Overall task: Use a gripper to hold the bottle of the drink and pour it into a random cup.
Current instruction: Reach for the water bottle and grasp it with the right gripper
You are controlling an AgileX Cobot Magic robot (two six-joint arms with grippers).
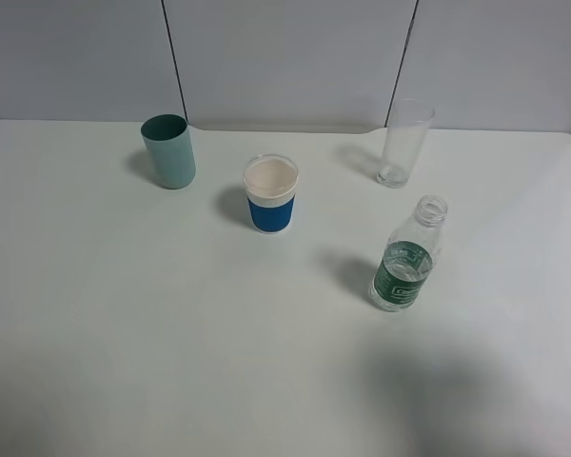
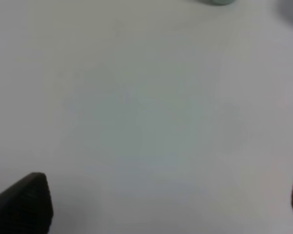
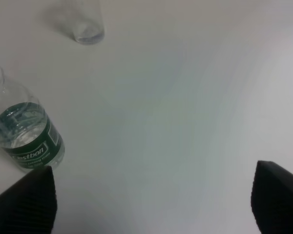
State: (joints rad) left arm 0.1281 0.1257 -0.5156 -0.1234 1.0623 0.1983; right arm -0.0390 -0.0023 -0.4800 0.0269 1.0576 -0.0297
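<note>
I see my right tool (image 3: 151, 201) spread apart near the upright bottle of the drink (image 3: 27, 136), my left tool (image 2: 161, 204) apart too.

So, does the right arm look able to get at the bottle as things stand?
Probably yes: the bottle stands upright on the table, apart from the glass, and the right tool is open close beside it with nothing between.
</note>
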